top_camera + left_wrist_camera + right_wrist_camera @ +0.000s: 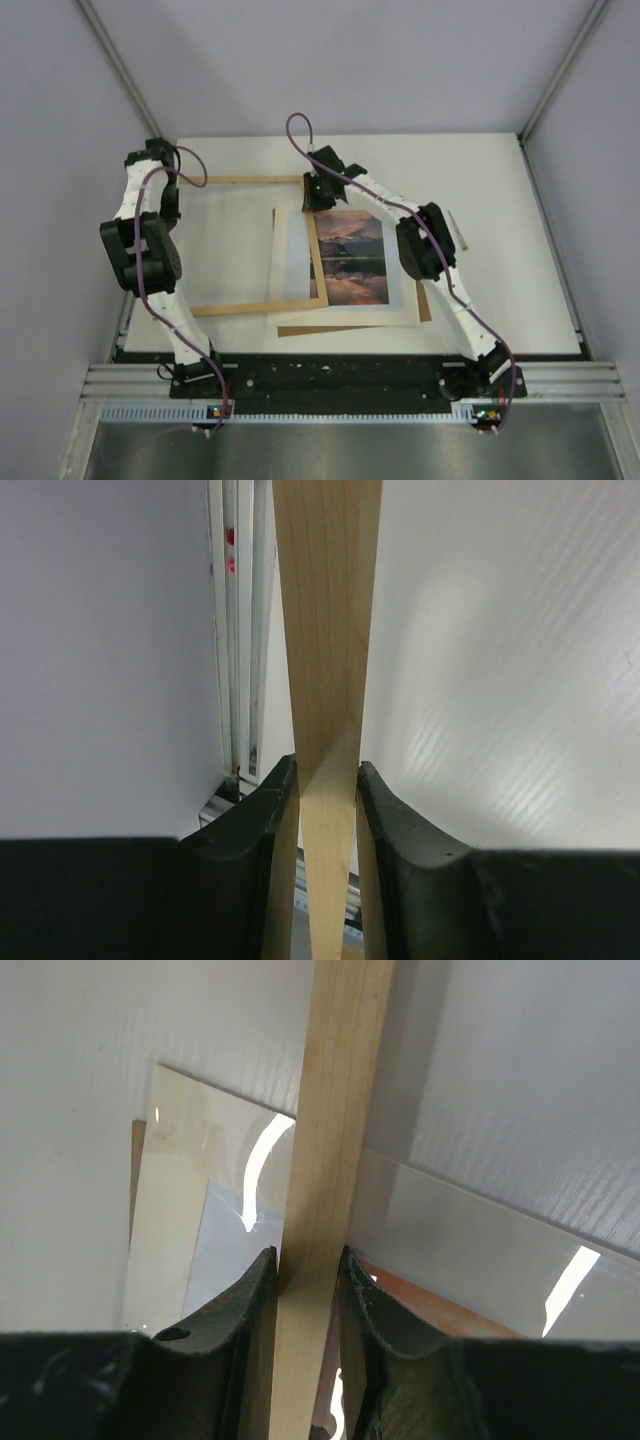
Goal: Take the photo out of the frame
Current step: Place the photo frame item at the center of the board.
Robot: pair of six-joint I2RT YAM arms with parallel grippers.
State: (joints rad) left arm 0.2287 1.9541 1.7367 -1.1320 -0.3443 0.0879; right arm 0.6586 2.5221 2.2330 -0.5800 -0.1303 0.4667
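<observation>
Removal looks under way: left gripper [327, 780] and right gripper [308, 1262] each clamp the frame [250, 180], still partly over the photo [352, 258] lying midway across the table [500, 200].

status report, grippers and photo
Left gripper and right gripper shut on the frame. The photo lies flat, a frame rail crossing it. Clear sheet over the photo.

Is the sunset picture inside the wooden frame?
No, the photo lies mostly outside the frame, and one frame bar lies across it.
</observation>
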